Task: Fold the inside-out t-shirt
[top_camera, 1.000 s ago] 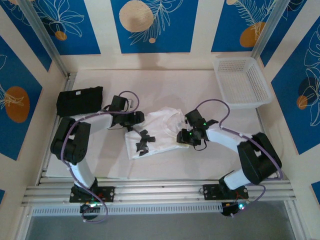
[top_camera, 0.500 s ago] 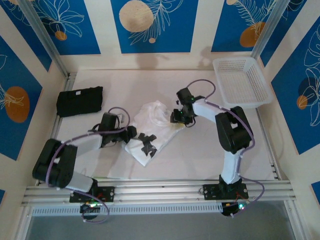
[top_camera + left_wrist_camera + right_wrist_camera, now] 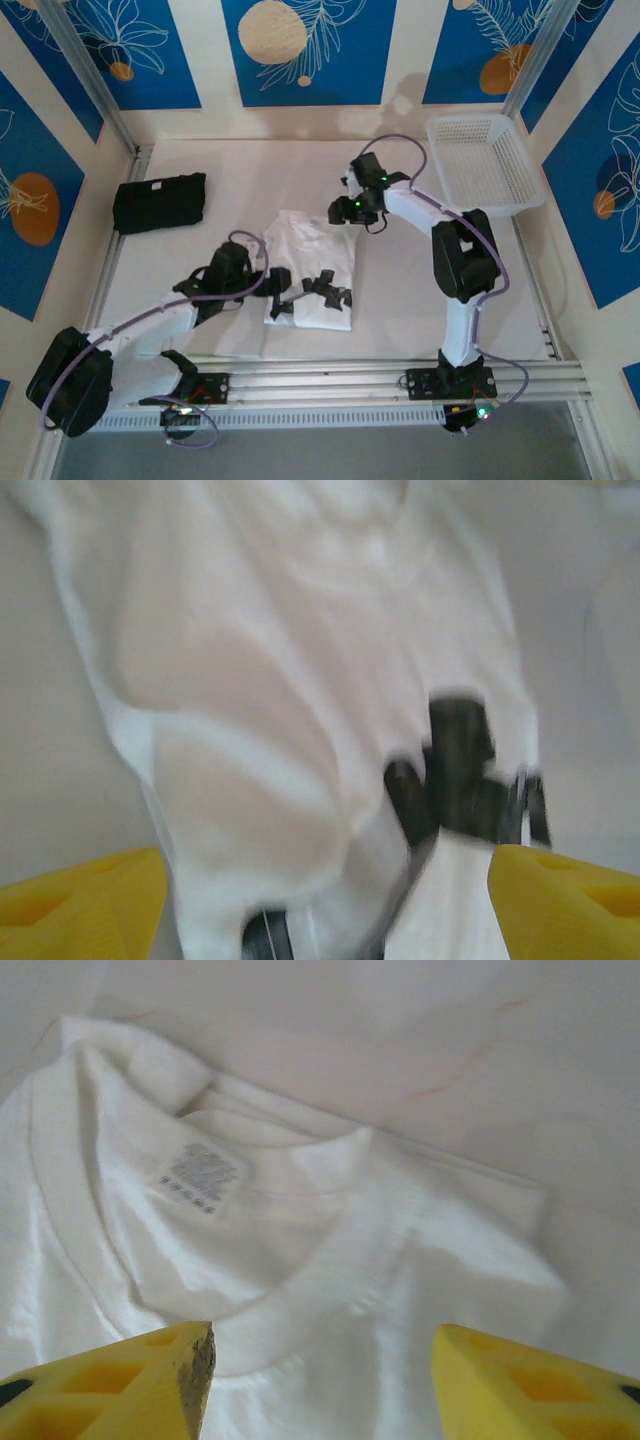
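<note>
right gripper (image 3: 346, 210) outstretched over t-shirt (image 3: 310, 255)

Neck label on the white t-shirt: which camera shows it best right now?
Right wrist: the neck label sits sharp and close inside the collar. Top external shows the whole t-shirt flat, label too small to tell. Left wrist shows blurred shirt cloth with dark marks.

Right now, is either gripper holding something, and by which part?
Nothing seems held: the left gripper and the right gripper both stand open over the t-shirt.
</note>
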### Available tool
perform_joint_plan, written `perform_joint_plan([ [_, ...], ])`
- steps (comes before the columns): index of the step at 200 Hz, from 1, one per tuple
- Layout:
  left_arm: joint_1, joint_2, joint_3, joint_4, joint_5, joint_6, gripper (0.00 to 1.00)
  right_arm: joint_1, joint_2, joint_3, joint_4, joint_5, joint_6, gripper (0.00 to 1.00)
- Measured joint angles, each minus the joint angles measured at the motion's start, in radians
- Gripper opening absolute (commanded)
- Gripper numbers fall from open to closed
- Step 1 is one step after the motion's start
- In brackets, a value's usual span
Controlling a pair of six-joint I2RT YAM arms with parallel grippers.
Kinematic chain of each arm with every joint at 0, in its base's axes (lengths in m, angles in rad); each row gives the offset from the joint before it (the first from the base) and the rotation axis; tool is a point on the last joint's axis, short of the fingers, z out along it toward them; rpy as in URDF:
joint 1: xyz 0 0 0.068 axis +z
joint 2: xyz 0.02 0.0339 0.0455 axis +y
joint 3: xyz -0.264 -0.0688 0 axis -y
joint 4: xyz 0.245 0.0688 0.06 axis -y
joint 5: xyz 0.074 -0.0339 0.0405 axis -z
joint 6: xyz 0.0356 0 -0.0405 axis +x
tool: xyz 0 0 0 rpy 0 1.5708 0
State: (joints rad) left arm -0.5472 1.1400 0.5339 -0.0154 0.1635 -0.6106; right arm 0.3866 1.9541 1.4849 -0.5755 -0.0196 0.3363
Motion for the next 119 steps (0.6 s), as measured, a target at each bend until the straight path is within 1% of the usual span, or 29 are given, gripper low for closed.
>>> perform_joint_plan([
  [19, 0.113, 0.134, 0.115, 0.022, 0.037, 0.018, 0.84, -0.052, 0.000, -0.018, -0.001, -0.005, 0.014, 0.72],
  [37, 0.180, 0.304, 0.233, 0.043, 0.069, 0.035, 0.83, -0.085, 0.019, -0.015, -0.018, -0.013, 0.031, 0.73],
  [56, 0.236, 0.475, 0.342, 0.061, 0.116, 0.049, 0.82, -0.085, 0.072, 0.018, -0.032, -0.020, 0.034, 0.72],
  [74, 0.275, 0.599, 0.421, 0.056, 0.154, 0.068, 0.81, -0.073, 0.114, 0.030, -0.039, -0.041, 0.038, 0.71],
  [91, 0.292, 0.695, 0.499, 0.037, 0.181, 0.089, 0.80, -0.063, 0.142, 0.034, -0.049, -0.059, 0.042, 0.70],
  [119, 0.296, 0.788, 0.585, 0.022, 0.224, 0.108, 0.76, -0.056, 0.150, 0.069, -0.064, -0.074, 0.053, 0.70],
])
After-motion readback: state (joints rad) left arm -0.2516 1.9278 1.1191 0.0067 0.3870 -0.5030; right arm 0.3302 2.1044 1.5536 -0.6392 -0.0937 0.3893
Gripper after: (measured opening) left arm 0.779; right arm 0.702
